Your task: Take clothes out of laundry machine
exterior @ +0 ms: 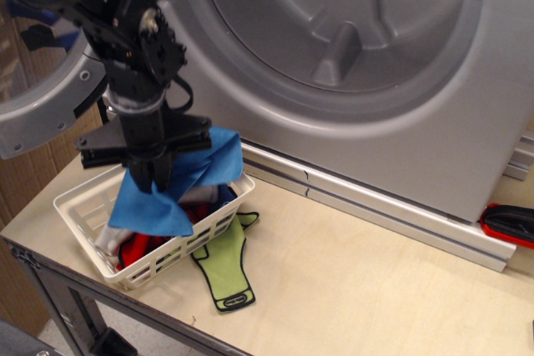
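Observation.image shows us the laundry machine (359,47) filling the upper frame, its ribbed drum empty and its round door (42,97) swung open at far left. Below it we see the pale wooden table (375,289), then the white basket (83,214) near its front left corner, holding red and beige garments. A lime-green piece (225,264) lies flat on the table, touching the basket's right side. Our gripper (154,179) hangs over the basket, its jaws clenched on the blue cloth (179,185), which droops into the basket, one corner trailing over the rear rim.

We judge the risk to lie in the letting go: the cloth is spread toward the basket's rear edge, so a release here could leave it draped over the rim or slid onto the table. The fingertips are buried in folds, and we cannot tell whether fabric might snag on them as they part.
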{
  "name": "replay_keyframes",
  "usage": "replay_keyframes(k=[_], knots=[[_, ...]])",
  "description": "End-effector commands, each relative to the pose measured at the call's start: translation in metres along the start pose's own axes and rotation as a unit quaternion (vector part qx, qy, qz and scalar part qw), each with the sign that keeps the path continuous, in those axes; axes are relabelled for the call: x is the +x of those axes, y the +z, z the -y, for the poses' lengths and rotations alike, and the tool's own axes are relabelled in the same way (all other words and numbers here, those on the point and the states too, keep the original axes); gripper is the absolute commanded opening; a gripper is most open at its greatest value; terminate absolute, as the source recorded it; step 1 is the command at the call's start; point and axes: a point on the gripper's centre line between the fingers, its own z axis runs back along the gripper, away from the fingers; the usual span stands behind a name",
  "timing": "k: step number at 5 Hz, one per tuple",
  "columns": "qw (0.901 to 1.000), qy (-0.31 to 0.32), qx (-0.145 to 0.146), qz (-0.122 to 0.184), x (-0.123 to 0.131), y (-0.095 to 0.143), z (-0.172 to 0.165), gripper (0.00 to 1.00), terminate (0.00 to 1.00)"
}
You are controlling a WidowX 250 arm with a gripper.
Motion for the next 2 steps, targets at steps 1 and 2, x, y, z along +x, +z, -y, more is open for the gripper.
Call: replay_keyframes(k=[1, 2], knots=[[0.9995, -0.007, -0.015, -0.025, -0.002, -0.006, 0.009, 0.0, 0.0], [0.9995, -0.01, -0.027, -0.016, -0.005, 0.009, 0.009, 1.0, 0.0]])
